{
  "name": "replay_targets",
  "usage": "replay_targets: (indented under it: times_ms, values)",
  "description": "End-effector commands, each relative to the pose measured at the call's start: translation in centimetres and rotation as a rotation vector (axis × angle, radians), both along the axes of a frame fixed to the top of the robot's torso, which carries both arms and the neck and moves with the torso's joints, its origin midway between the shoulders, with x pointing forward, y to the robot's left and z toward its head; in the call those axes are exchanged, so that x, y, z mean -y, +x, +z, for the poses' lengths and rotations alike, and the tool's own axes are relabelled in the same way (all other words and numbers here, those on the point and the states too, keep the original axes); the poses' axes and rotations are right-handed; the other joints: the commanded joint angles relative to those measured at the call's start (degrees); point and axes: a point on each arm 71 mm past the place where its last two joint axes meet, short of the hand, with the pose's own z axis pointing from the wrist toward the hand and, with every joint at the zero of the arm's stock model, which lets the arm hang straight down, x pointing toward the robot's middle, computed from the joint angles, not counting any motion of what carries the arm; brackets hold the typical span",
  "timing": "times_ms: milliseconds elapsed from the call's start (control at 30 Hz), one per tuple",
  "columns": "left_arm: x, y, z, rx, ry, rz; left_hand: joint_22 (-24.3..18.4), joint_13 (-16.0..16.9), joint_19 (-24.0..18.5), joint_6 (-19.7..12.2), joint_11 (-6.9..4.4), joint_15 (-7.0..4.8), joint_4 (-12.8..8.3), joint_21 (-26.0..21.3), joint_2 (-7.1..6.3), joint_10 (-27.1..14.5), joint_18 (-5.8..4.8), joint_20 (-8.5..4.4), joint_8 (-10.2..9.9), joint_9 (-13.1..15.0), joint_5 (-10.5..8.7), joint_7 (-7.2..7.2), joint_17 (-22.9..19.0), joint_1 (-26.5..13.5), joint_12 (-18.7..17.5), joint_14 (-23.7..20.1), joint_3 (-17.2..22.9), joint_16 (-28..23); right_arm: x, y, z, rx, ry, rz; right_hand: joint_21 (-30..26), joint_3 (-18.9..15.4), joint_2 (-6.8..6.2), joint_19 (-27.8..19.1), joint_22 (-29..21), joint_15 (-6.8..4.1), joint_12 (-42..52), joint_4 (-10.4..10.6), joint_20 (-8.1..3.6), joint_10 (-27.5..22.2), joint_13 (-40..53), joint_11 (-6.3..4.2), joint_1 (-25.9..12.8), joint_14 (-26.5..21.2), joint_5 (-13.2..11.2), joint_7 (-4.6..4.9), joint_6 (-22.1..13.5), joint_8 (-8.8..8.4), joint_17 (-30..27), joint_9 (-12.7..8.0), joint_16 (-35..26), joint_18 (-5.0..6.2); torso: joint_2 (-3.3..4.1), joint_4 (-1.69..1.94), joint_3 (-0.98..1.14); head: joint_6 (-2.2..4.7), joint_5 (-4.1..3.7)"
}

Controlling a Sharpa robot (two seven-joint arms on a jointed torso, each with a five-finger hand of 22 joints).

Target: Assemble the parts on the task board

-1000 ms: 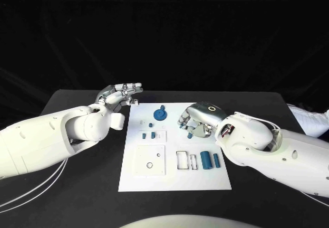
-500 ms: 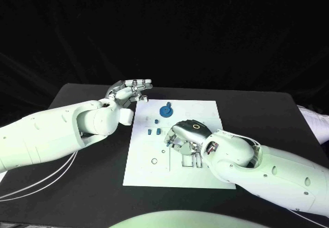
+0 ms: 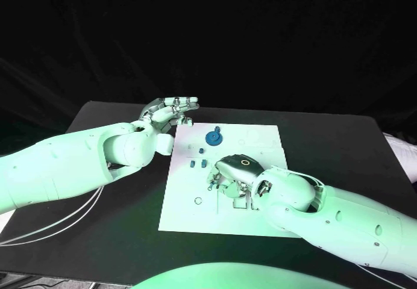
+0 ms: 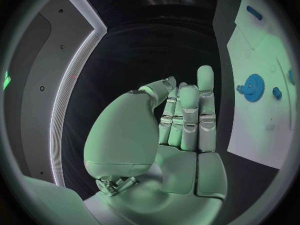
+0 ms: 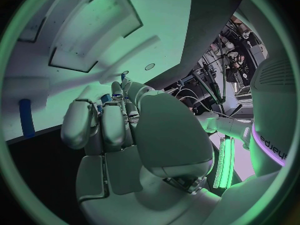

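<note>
Task board (image 3: 228, 217): I see a flat white rectangular plate lying in the middle of the black table (image 3: 348, 144), smooth and matte, with shallow rectangular recesses and small round holes cut in it.
Gear (image 3: 212, 139): a round blue toothed wheel lying flat on the far part of the board; in my left wrist view (image 4: 254, 87) its teeth and hub show plainly.
Small parts (image 3: 196, 163): short blue pegs near the board's left edge, just beside my right hand; I cannot tell whether they stand in holes.
Blue cylinder (image 5: 25, 118): a smooth elongated piece lying on the board near its edge.
Left hand (image 3: 170, 111): raised above the table by the board's far left corner, palm turned sideways toward me, its silver fingers (image 4: 205, 105) straight and close together, holding nothing.
Right hand (image 3: 233, 174): over the middle of the board, back upward, fingers (image 5: 114, 120) curled down toward the surface; I cannot tell whether they hold anything.
</note>
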Motion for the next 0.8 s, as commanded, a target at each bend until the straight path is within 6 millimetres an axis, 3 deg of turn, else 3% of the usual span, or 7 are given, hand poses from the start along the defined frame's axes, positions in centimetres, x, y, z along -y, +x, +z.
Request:
replay_targets:
  times_ms: [33,800]
  values:
    - [0.28,-0.03,0.09,0.008,-0.009,-0.023,-0.1,0.0,-0.2,-0.4,-0.09,-0.03,-0.3,-0.4,0.19,-0.3,0.59,-0.05,0.2,-0.1,-0.13,-0.16,-0.1,0.4,0.3,-0.3,0.0,-0.2,-0.11,-0.22,-0.57,-0.002,-0.037,0.018,0.2,0.3,0.09,0.3,0.0,-0.15,-0.1,0.0,0.02,1.6,0.0,-1.29,-0.3,2.2,0.2,0.37,0.1,0.12,0.0,0.0,0.2,0.51,0.01,-0.07,0.04,-0.22,0.19]
    - [0.18,0.02,0.01,0.000,-0.008,-0.027,-0.1,0.0,-0.2,-0.4,-0.07,0.00,-0.3,-0.4,0.19,-0.4,0.58,-0.03,0.2,-0.1,-0.14,-0.14,-0.2,0.4,0.4,-0.4,-0.1,-0.2,-0.29,-0.61,-0.38,0.038,-0.076,0.030,0.2,0.5,0.06,0.3,0.0,-0.13,-0.1,-0.2,0.04,1.6,0.0,-1.25,-0.4,2.2,0.2,0.42,0.1,0.07,0.0,0.1,0.2,0.51,-0.02,-0.11,0.06,-0.82,0.39]
